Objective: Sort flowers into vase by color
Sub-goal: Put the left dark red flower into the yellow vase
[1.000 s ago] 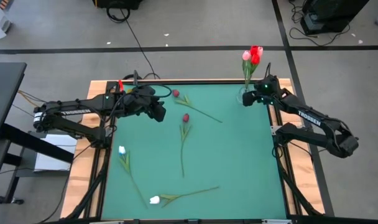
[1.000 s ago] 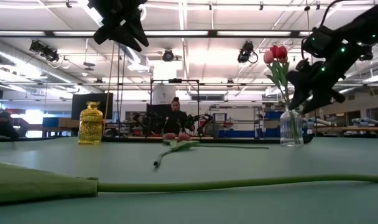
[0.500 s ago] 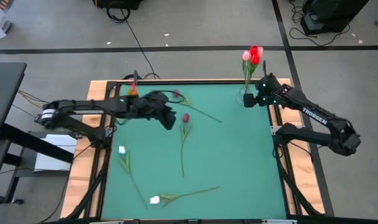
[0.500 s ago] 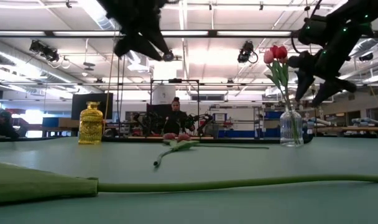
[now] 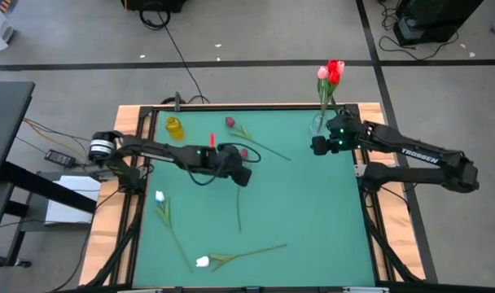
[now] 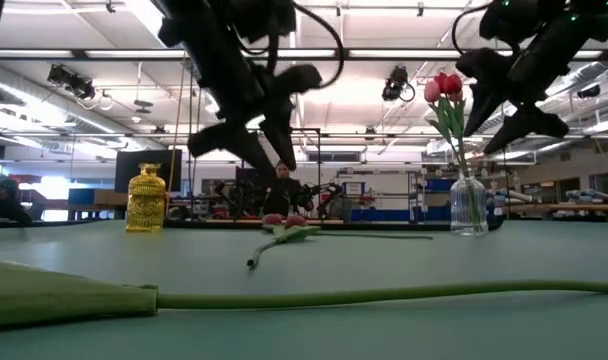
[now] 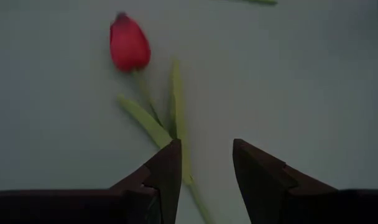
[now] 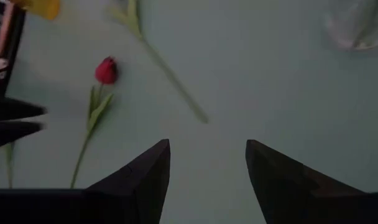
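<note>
Over a green-topped desk (image 5: 304, 212), the left hand (image 5: 241, 175) hangs above a dark red artificial tulip (image 7: 129, 43), whose bud lies near the middle of the mat with its thin green stem running toward the near edge. In the left wrist view the hand's two dark fingers (image 7: 167, 177) stand spread with a clear gap, one on each side of that stem, holding nothing.

The right hand (image 5: 317, 145) hovers near the far right corner, just beside a clear glass vase (image 6: 468, 205) that holds a pink tulip and bright red tulips (image 5: 330, 73) upright. Its fingers (image 8: 142, 180) are spread and empty; whether they touch the vase cannot be told.

A second dark red tulip (image 5: 229, 122) lies near the far edge, its stem slanting toward the centre. Two white tulips rest on the near left part of the mat: one (image 5: 159, 196) close to the left edge, another (image 5: 202, 261) by the near edge with its long stem stretching to the right. A small yellow glass bottle (image 5: 174, 128) stands at the far left corner.

In the low view, a person (image 6: 281, 190) sits in the room beyond the desk.
</note>
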`<action>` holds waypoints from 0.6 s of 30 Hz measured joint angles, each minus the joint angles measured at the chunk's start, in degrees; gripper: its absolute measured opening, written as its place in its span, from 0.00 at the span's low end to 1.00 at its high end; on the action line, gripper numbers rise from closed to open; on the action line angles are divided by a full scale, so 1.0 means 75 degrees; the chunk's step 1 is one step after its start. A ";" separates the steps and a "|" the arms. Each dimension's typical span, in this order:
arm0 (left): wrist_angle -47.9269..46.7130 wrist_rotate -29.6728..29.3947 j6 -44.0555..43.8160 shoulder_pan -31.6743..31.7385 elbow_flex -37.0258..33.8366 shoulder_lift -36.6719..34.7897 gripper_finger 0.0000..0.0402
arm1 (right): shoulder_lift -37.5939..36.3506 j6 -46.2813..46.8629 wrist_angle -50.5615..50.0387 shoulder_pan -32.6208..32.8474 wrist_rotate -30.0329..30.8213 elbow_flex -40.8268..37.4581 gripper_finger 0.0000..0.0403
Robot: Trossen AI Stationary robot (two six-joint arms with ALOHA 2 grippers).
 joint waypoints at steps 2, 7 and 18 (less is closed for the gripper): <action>0.0125 -0.0009 -0.0351 -0.0045 0.0000 0.0304 0.37 | -0.0014 0.0270 0.0117 0.0392 0.0091 0.0000 0.54; 0.0376 0.0238 -0.1119 -0.0054 0.0000 0.0973 0.38 | -0.0029 0.0683 0.0681 0.1286 0.0172 0.0000 0.54; 0.0550 0.0306 -0.1210 -0.0071 0.0016 0.1741 0.50 | -0.0029 0.1370 0.1414 0.2700 0.0809 0.0000 0.54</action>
